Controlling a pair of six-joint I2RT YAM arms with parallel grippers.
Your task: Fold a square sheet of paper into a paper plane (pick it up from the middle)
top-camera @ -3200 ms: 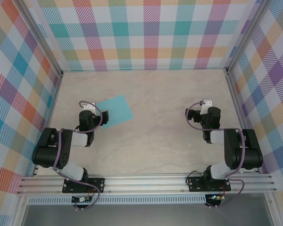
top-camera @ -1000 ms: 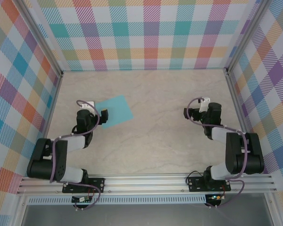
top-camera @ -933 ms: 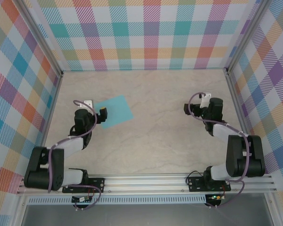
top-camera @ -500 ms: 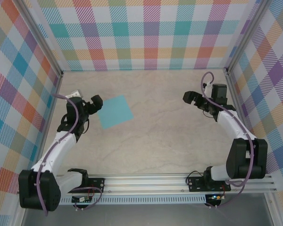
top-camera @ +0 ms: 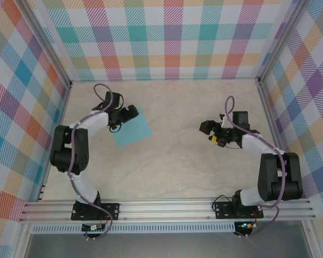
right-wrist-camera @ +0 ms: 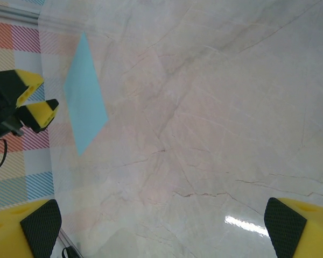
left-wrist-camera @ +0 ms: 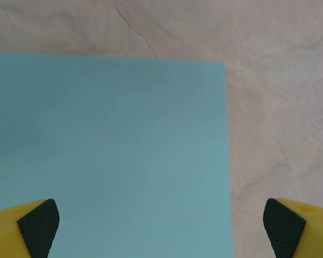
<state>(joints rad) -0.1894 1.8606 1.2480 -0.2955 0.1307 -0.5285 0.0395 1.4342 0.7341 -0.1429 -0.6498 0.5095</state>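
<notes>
From above, the sheet of paper (top-camera: 133,129) lies flat and uncreased on the table (top-camera: 177,166), turned a little askew. The left tool (top-camera: 130,112) hovers at the sheet's far edge. The right tool (top-camera: 208,133) hangs well apart from the sheet with bare table between, so the left arm is plainly the nearer one. In the left wrist view the sheet (left-wrist-camera: 107,156) spreads under the left tool (left-wrist-camera: 160,231), whose fingers (left-wrist-camera: 36,227) stand wide apart and grip nothing. One finger sits over the paper and the other past the sheet's side edge, over bare table (left-wrist-camera: 280,107), so the sheet's middle seems to lie toward the first finger rather than squarely between the two. In the right wrist view the right tool (right-wrist-camera: 161,228) is likewise spread wide and empty over the table (right-wrist-camera: 204,107), and the sheet (right-wrist-camera: 85,102) lies far off with the left tool (right-wrist-camera: 35,102) just beside it. On this showing, the left tool needs to shift toward the sheet's middle before any pinch.
</notes>
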